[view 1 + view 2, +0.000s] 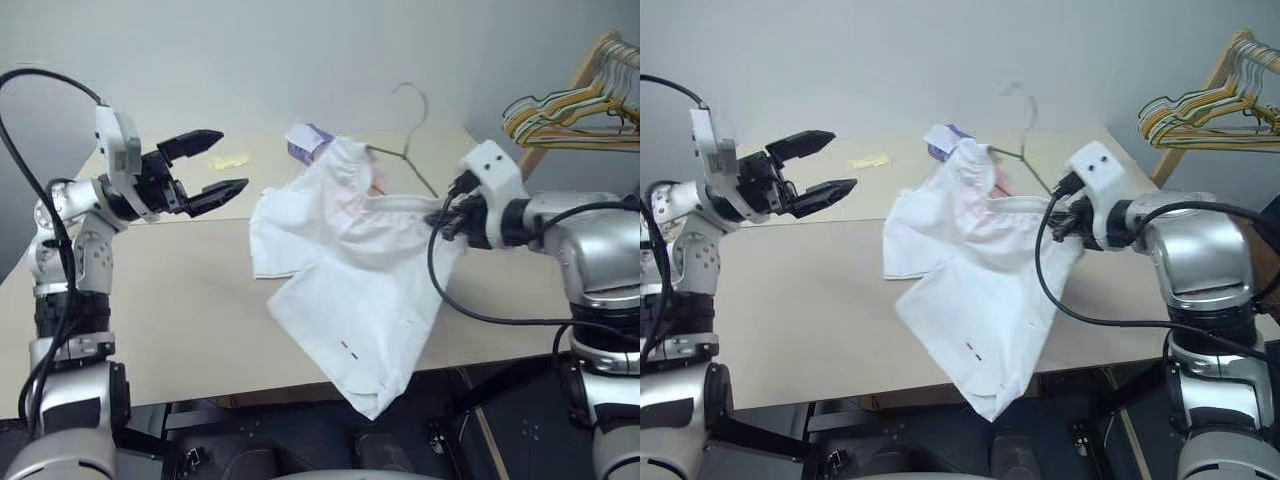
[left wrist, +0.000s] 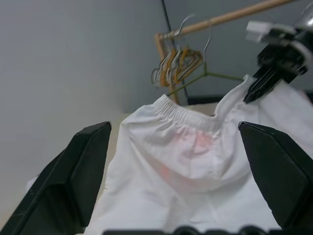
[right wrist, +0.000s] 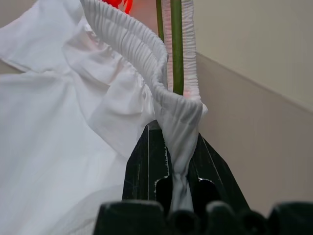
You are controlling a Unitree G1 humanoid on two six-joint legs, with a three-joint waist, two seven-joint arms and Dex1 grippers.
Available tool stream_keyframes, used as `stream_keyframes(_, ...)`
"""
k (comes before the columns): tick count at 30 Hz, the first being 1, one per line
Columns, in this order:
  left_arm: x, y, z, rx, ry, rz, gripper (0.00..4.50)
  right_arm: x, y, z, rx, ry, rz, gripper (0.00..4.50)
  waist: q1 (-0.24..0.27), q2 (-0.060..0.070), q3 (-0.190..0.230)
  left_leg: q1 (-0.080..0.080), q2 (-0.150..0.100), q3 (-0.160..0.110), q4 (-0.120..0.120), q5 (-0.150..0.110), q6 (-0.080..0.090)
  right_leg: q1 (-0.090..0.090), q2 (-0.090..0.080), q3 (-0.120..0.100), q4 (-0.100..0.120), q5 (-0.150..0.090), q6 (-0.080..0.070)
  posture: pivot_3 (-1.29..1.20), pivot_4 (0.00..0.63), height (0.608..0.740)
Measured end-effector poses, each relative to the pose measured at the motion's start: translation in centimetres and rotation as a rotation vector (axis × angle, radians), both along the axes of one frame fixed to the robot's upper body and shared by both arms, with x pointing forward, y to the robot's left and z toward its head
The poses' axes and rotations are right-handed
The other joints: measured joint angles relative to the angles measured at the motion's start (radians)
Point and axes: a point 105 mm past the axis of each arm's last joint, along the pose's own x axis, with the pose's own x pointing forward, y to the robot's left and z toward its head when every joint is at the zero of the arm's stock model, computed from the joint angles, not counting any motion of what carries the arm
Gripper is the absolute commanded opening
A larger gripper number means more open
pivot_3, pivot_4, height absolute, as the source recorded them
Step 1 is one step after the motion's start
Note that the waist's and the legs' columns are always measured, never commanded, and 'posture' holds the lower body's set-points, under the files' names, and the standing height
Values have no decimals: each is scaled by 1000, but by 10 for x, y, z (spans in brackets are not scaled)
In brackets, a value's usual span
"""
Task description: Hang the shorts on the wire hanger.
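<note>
Across the tan bench (image 1: 180, 320) the shorts (image 1: 350, 290) are draped, their waistband pinched by the closed right end effector (image 3: 172, 161) beside the wire hanger (image 1: 405, 150), presumably for threading, while the left end effector (image 1: 205, 165) is held wide open, empty.

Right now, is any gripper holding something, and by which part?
The right gripper pinches the shorts by the elastic waistband. The left gripper is open and holds nothing.

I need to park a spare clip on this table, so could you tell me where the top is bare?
The table is bare across its left half, from the shorts out to the left edge, below the open left gripper. A smaller bare strip lies right of the shorts, under the right gripper. The back middle is crowded: wire hanger, tissue box.
</note>
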Motion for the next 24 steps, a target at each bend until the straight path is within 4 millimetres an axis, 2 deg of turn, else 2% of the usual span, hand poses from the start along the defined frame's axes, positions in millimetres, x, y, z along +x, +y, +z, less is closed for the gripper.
stream_keyframes(5,-10,-12,-7,-24,28,-30,4500,1,-37,-9,76,-18,-324,25,-17,1,-1,0,-1,-1,0,0,0,0,0,0,-1,0,0,-177,0,740)
stream_keyframes(9,-12,-18,-8,-54,43,-60,4500,-4,-74,-26,14,-24,-609,25,-30,1,-1,-1,-1,-1,0,0,0,0,-1,0,-1,0,0,-184,0,740)
stream_keyframes(12,-13,-19,-6,-67,39,-73,4500,-8,-97,-27,-43,-38,-811,25,-49,3,-2,0,-2,-1,0,0,0,0,-1,1,-1,0,1,-186,0,740)
stream_keyframes(19,-18,-26,-4,-57,28,-88,4500,-26,-142,-4,4,-71,-1280,25,-92,11,-5,0,-2,-3,-1,0,1,1,-1,2,-1,0,1,-180,0,740)
stream_keyframes(24,-19,-28,-7,-52,33,-82,4500,-30,-157,12,25,-107,-1394,25,-104,13,-5,2,-3,-4,-1,-1,1,2,-1,3,-1,0,2,-184,0,740)
